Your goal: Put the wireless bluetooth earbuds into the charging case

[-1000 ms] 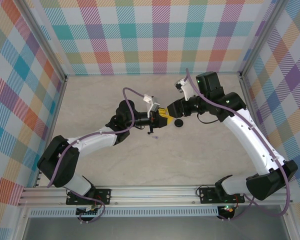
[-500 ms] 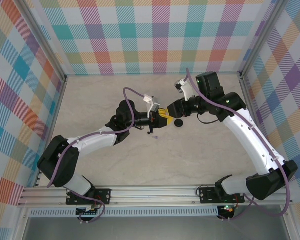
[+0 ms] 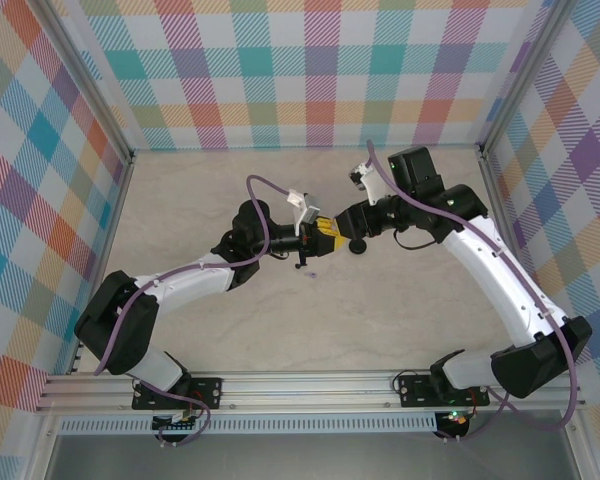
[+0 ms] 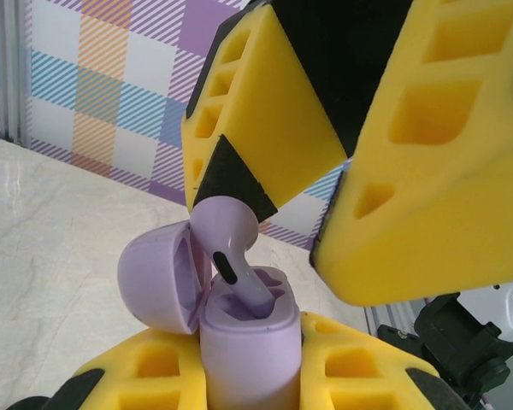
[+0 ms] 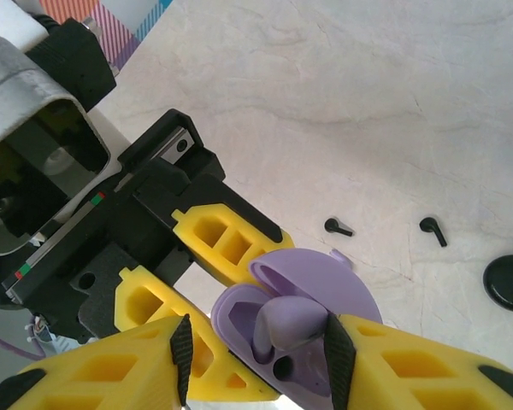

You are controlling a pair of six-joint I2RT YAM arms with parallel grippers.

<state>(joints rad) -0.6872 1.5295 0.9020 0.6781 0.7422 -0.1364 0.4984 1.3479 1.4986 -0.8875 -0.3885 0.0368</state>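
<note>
My left gripper [image 4: 248, 380] is shut on the body of a lavender charging case [image 4: 248, 342], held upright with its lid [image 4: 158, 278] swung open to the left. A lavender earbud [image 4: 227, 226] stands tilted with its stem in one slot of the case. My right gripper [image 5: 258, 346] straddles the earbud [image 5: 291, 320] from above with its jaws apart. One pad touches the bud's head and the other stands clear of it. In the top view both grippers meet at mid-table, left [image 3: 313, 241] and right [image 3: 336, 234]. Two black earbuds [image 5: 338, 226] [image 5: 433, 230] lie on the table.
A round black case [image 5: 509, 282] lies shut on the table just right of the grippers, seen in the top view as the black case [image 3: 357, 245]. A bit of lavender [image 5: 340, 254] peeks from behind the lid. Checked walls enclose the marble tabletop [image 3: 200, 200].
The right arm has barely moved, its fingers closing slightly over the case. The left arm has held still.
</note>
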